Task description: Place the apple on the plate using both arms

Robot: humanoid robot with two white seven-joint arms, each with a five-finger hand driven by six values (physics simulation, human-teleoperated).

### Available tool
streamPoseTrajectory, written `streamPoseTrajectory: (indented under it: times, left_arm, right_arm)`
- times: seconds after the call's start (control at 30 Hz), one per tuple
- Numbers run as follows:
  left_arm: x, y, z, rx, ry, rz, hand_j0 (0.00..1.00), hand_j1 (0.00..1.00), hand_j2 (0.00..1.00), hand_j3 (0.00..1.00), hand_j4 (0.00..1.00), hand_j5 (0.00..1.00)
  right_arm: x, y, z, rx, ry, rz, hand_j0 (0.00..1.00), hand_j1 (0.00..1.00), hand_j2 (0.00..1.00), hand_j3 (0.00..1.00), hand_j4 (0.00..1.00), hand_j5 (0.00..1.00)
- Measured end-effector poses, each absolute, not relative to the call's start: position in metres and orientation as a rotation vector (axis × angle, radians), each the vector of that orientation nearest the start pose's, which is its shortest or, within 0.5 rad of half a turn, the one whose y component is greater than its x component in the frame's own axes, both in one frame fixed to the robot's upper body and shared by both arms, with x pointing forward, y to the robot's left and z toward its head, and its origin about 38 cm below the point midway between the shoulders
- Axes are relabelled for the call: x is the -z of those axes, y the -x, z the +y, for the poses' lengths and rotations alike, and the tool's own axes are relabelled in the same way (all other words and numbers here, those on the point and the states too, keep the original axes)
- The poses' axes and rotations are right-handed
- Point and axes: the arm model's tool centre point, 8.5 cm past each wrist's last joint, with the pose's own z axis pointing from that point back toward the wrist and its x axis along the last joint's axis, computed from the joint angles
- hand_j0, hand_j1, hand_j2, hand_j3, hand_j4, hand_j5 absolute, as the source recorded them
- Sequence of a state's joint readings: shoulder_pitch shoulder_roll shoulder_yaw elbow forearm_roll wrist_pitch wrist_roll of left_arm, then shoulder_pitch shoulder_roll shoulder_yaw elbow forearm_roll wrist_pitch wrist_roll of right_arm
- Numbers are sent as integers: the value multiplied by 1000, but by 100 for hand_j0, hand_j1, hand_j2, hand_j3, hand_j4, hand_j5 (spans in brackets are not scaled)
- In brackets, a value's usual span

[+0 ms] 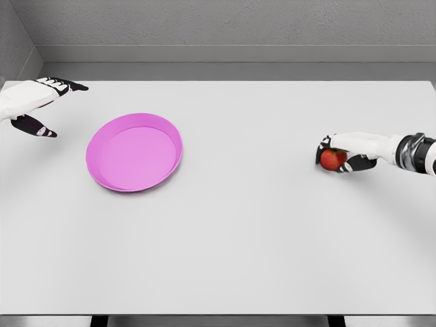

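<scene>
A small red apple (pixel 332 159) lies on the white table at the right. My right hand (pixel 338 154) reaches in from the right edge and is curled around the apple, fingers over its top and thumb below. A pink plate (pixel 103 178) sits left of the middle, with nothing in it. At the far left edge my left hand (pixel 49 102) hovers beside the plate, fingers stretched out and thumb spread below, holding nothing.
The white table (pixel 238 238) fills the view, with a grey wall behind its far edge. Dark table supports show at the bottom edge.
</scene>
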State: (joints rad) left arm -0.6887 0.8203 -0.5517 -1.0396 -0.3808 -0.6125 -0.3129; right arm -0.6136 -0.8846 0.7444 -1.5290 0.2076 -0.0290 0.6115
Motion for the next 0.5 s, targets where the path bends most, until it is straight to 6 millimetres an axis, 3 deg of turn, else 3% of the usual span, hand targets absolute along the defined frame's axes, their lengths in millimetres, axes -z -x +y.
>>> streamPoseTrajectory:
  times: [0.23, 0.5]
  left_arm:
    - [-209, -474, 417, 1667, -613, -1391, 100, 100, 100, 100, 100, 100]
    - [-209, -474, 417, 1666, -612, -1391, 100, 100, 100, 100, 100, 100]
  right_arm:
    - [-196, -432, -307, -1748, 350, -1083, 42, 42, 42, 42, 42, 42]
    - [-220, -425, -255, -1829, 308, -1231, 42, 42, 42, 42, 42, 42]
